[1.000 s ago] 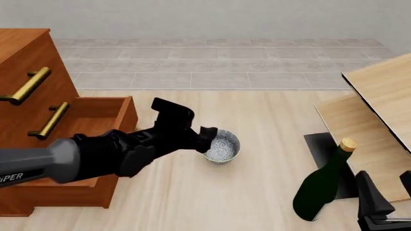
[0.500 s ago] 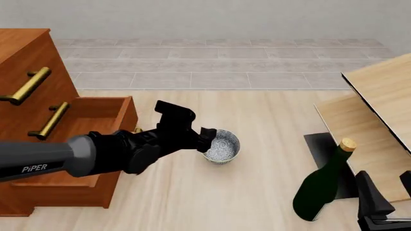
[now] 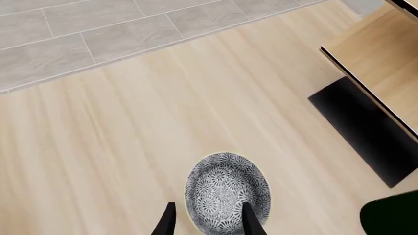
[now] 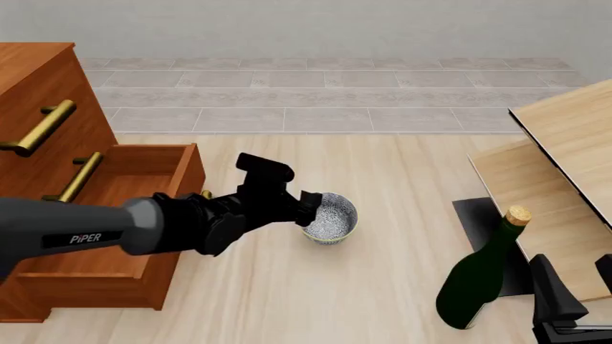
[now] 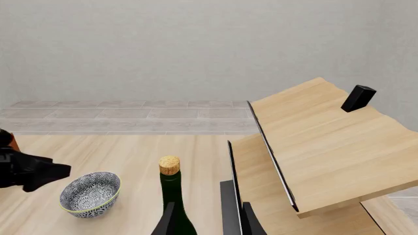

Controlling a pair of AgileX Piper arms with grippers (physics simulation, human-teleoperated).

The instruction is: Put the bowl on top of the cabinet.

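Observation:
The bowl (image 4: 332,217) (image 3: 227,191) (image 5: 90,192), speckled grey-white with a pale rim, stands upright on the pale wood table near its middle. My left gripper (image 4: 308,204) (image 3: 207,223) is open at the bowl's left side. In the left wrist view it straddles the rim, with one finger (image 3: 250,220) over the bowl's inside and the other outside it. The reddish-brown cabinet (image 4: 39,93) with brass bar handles stands at the far left, its lower drawer (image 4: 129,179) pulled out. My right gripper (image 4: 574,290) (image 5: 207,223) sits open at the front right, holding nothing.
A dark green bottle (image 4: 478,279) (image 5: 171,196) with a cork stands just ahead of the right gripper. Pale wood boards (image 4: 564,165) (image 5: 326,147) and a black mat (image 4: 483,222) fill the right side. A small black block (image 5: 358,98) rests on the upper board.
The left arm's rear links have swung inward and its gripper has edged slightly right at the bowl's rim. The bowl, bottle and right arm have not moved.

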